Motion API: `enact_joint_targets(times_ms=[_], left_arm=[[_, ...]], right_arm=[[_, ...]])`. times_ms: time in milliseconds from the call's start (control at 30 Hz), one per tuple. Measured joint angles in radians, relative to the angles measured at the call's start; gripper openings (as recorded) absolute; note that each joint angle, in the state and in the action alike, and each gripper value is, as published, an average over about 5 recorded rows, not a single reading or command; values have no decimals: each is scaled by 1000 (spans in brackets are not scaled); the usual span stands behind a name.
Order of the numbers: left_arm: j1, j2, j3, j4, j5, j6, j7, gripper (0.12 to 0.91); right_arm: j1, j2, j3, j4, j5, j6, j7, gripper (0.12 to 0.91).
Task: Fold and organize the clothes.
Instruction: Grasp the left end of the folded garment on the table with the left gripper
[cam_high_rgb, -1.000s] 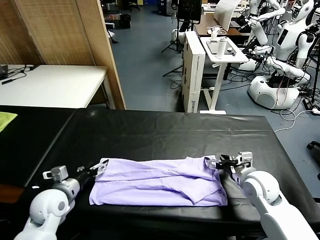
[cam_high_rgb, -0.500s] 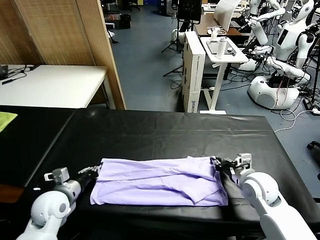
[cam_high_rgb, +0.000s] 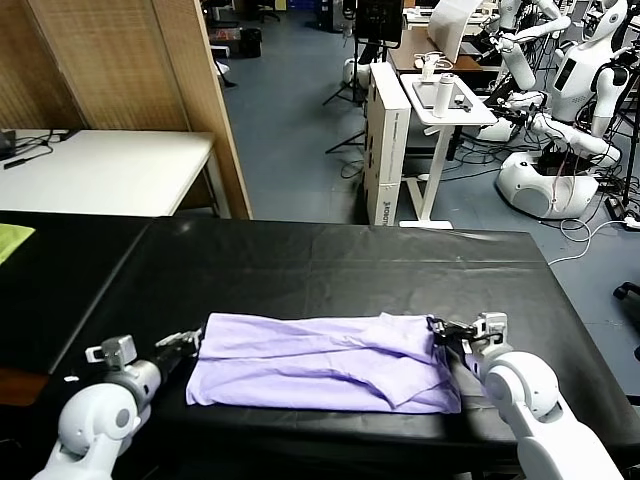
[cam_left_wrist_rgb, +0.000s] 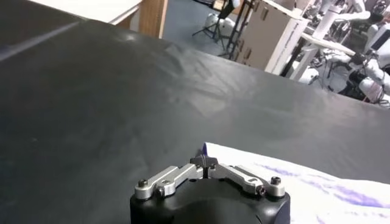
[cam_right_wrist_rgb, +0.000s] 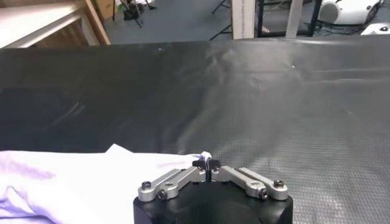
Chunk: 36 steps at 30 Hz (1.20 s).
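Observation:
The pale lavender T-shirt (cam_high_rgb: 320, 362) lies folded in a long band near the front edge of the black table (cam_high_rgb: 340, 270). My left gripper (cam_high_rgb: 194, 340) is shut on the shirt's left end; in the left wrist view the gripper (cam_left_wrist_rgb: 205, 162) pinches the corner of the shirt (cam_left_wrist_rgb: 317, 192). My right gripper (cam_high_rgb: 438, 329) is shut on the shirt's right end; in the right wrist view the gripper (cam_right_wrist_rgb: 207, 163) pinches a bit of the shirt (cam_right_wrist_rgb: 79, 182). Purple shading shows faintly in the folds of the fabric.
A yellow-green cloth (cam_high_rgb: 12, 238) lies at the far left edge. A white table (cam_high_rgb: 100, 170) and a wooden screen (cam_high_rgb: 130, 70) stand behind on the left. A white stand (cam_high_rgb: 440, 110) and other robots (cam_high_rgb: 570, 90) are beyond the table.
Both grippers have closed, and the shirt has barely moved.

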Motion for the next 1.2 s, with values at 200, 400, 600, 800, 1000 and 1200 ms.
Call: enact_joint_targets(times_ms=[200,400,600,800,1000,1200], left_arm=[[-20,-10,14,16,0,2,-4,446],[-26,-20,24,31,3,3,-4,808],[-27,-26,29,36,5,1,-3,848],[-26,-33,29,36,16,-3,-4,508],[-27,-35,26,35,22,-7,-5,179],[-30,-36,25,30,21,-7,-6,147]], right_arm=[[3,2,-3,0,-1,0,-1,139],[7,3,-4,-2,-2,0,-1,139],[9,3,-2,-5,-2,0,-1,139],[2,18,11,-6,-16,0,23,139],[-23,49,34,3,-35,1,40,139],[-26,68,40,3,-39,2,50,139]])
